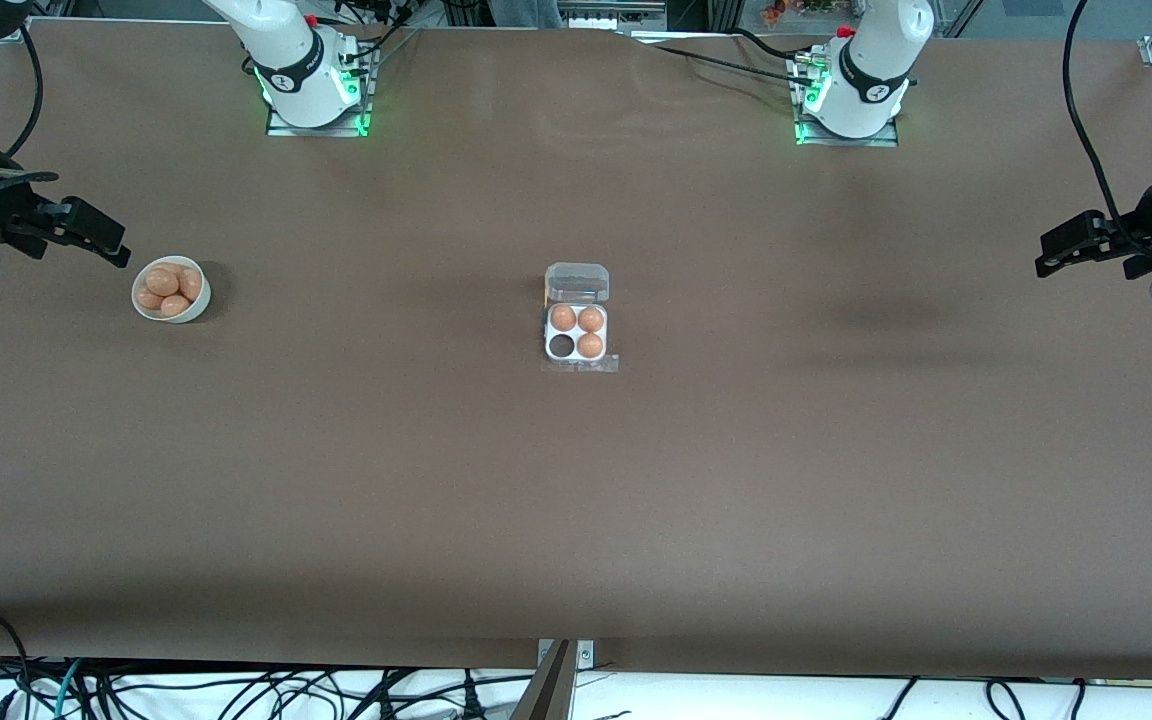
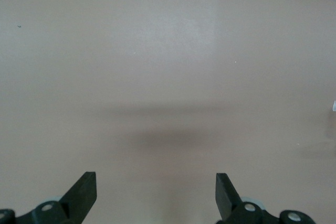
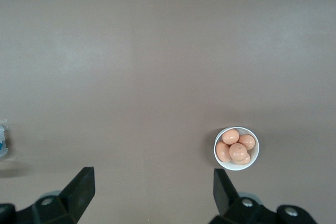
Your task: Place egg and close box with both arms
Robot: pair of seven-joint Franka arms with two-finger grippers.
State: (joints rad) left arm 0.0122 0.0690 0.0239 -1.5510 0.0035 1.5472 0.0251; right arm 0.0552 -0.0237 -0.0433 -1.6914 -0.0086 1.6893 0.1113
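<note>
The box sits at the middle of the table, its clear lid open. Three of its cells hold light orange-brown eggs; one cell is empty. Several more eggs lie in a round white bowl toward the right arm's end, also in the right wrist view. My right gripper is open and empty, up in the air beside the bowl; its fingers show in the right wrist view. My left gripper is open and empty over bare table at the left arm's end; its fingers show in the left wrist view.
The brown table spreads wide around the box. The arm bases stand along the table's farthest edge. Cables hang at both ends and below the nearest edge.
</note>
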